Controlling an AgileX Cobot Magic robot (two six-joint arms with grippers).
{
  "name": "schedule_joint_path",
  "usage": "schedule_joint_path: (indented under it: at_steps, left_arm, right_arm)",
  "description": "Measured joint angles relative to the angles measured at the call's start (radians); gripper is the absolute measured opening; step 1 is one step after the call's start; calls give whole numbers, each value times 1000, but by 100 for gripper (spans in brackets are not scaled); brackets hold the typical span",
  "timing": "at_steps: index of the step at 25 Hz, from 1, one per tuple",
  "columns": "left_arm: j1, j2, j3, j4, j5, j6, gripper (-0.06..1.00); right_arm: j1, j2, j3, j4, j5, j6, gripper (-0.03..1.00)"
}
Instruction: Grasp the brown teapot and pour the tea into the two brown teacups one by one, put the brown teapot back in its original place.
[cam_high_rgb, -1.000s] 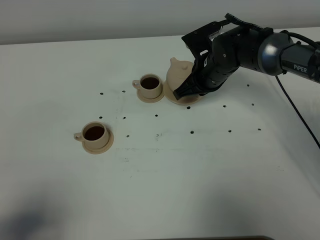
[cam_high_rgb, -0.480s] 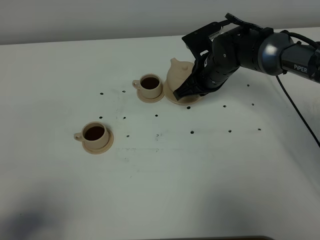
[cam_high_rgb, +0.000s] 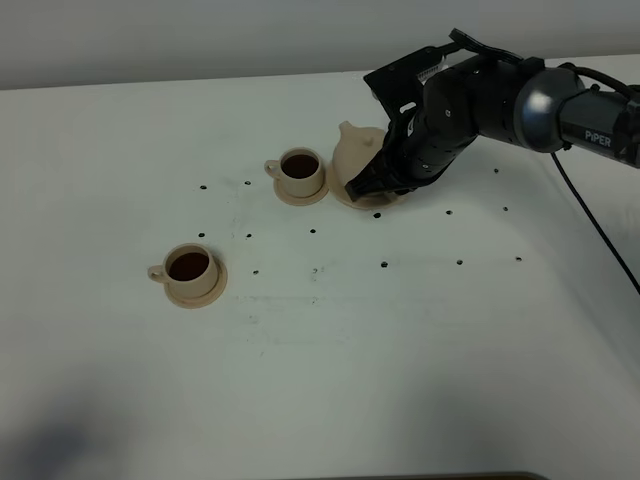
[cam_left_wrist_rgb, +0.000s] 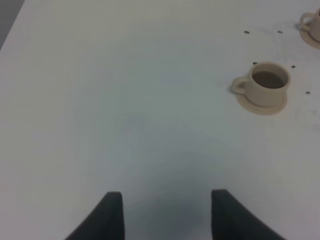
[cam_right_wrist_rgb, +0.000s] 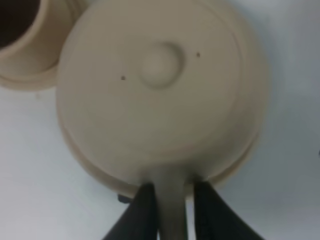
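Squat rounded tan ceramic teapot (cam_high_rgb: 356, 160) with knobbed lid down on its wide flat tan saucer (cam_high_rgb: 372, 203), at about 1 o'clock of the white tabletop (cam_high_rgb: 330, 350) in the high view. Two small tan ceramic teacups on matching saucers, both showing dark tea: far cup (cam_high_rgb: 301, 170) just beside the pot at its 9 o'clock, near cup (cam_high_rgb: 189, 269) well apart at roughly 8 o'clock. Pouring looks done; release and retreat left.

Right gripper (cam_right_wrist_rgb: 170, 207): black fingers either side of the pot's loop handle (cam_right_wrist_rgb: 171, 200). Narrow slivers of light between pads and handle in the wrist view, so reads as slackened, partly parted, not fully clear of the handle. Whether one pad is touching: cannot tell.

Left gripper (cam_left_wrist_rgb: 165, 217): parked over bare table, fingers part open, nothing between them, near cup (cam_left_wrist_rgb: 267, 85) off at its 2 o'clock.

Risks from here:
- Pulling back before fingers clear the handle: a pad drags the loop, pot twists or slides off the saucer edge.
- Lateral drift toward 9 o'clock: pot bumps the far cup, full, likely spill.
- Lifting with a pad caught: pot tips, lid slips off.
- Pot seating on saucer hidden by the arm in the high view; if off-centre, any nudge rocks it.

Safest bet: widen fully first, then straight back along the handle line.
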Motion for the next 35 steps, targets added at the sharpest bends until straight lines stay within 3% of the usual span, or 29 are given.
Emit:
schedule_joint_path:
  at_steps: [6, 10, 13, 16, 19, 35]
  left_arm:
    - [0, 0, 0, 0, 0, 0, 43]
    - [0, 0, 0, 0, 0, 1, 43]
    - [0, 0, 0, 0, 0, 1, 43]
    - [0, 0, 0, 0, 0, 1, 43]
    - [0, 0, 0, 0, 0, 1, 43]
    - [0, 0, 0, 0, 0, 1, 43]
  right_arm:
    - [0, 3, 0, 8, 4, 11, 37]
    - [1, -48, 0, 9, 93, 18, 46]
    - [1, -109, 0, 9, 225, 18, 48]
    - [1, -172, 5, 9, 418, 18, 48]
    - [1, -259, 62, 9, 537, 18, 47]
    - [1, -1043, 746, -8, 538, 11, 47]
